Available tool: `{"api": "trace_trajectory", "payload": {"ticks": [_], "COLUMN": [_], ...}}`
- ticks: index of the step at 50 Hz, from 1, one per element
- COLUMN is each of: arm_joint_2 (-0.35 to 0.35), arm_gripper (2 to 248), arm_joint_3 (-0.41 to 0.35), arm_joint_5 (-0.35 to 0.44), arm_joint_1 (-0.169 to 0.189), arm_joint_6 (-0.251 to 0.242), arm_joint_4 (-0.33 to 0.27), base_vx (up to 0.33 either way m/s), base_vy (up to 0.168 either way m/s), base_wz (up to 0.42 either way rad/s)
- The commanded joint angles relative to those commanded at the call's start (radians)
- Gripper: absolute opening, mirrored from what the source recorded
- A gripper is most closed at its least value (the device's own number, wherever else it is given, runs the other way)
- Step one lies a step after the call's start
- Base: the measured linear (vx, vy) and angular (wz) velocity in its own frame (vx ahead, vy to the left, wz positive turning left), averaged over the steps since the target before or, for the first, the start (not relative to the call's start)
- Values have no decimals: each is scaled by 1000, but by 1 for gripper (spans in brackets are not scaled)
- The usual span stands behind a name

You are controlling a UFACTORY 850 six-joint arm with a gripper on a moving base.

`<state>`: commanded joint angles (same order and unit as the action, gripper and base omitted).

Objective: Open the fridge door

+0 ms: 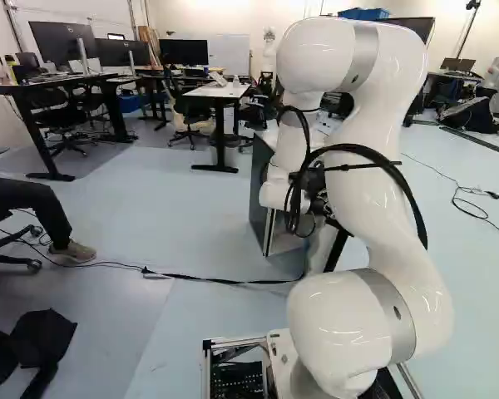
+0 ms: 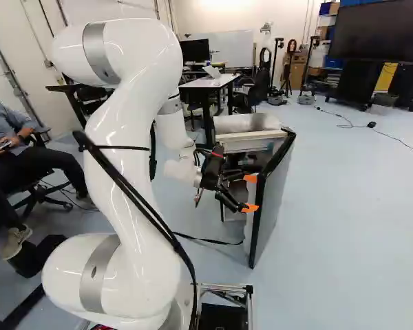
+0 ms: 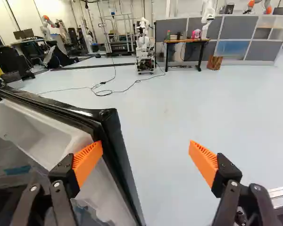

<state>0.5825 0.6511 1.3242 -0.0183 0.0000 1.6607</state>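
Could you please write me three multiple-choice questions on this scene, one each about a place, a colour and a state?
1. Where is the black edge of the fridge door?
A) Midway between the two fingers
B) Between the fingers, much closer to one of them
C) Outside both fingers

2. What colour are the finger pads?
A) Blue
B) Green
C) Orange

3. How do the door and the gripper stand?
A) Door open, gripper open
B) Door closed, gripper open
C) Door open, gripper shut on it

Key:
1: B, as the wrist view shows the edge right by one pad, with a wide gap to the other.
2: C, as both pads show orange in the wrist view.
3: A, as the door's white inner side shows and the fingers stand wide apart.
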Motion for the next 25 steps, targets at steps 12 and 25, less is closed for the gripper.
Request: {"api": "trace_trajectory", "payload": {"ticks": [12, 25], "arm_joint_2": [3, 18], "arm_gripper": [247, 247], "arm_joint_3": [8, 46], "arm_joint_5": [4, 4], "arm_joint_1": [2, 30], "arm_joint_6": [0, 0], "arm_joint_4": [0, 0], "base_vx": [0, 0], "base_vy": [0, 0], "base_wz": [0, 0]}}
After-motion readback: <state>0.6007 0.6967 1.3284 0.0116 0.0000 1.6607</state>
